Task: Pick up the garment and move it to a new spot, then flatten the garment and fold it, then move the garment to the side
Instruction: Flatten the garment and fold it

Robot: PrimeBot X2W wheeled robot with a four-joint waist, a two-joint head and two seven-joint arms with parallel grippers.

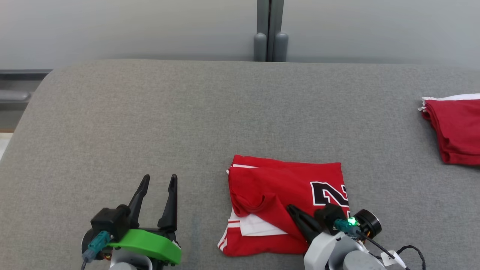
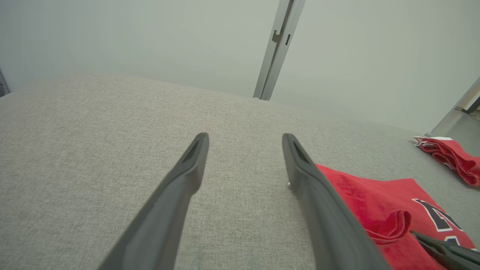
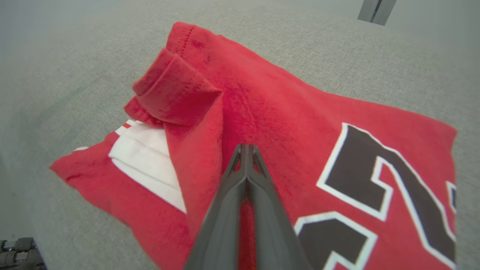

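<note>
Red folded number jersey (image 1: 270, 180) is sitting pinched in the closed right claw (image 3: 245, 147), left claw (image 1: 159, 177) hanging open; I'd be sliding it low and slow, keeping folds together.

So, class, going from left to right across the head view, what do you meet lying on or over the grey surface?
left gripper → red jersey with the black number → folded red garment at the right edge

red garment (image 1: 270, 180) with white trim and black, white-edged numerals.
</note>
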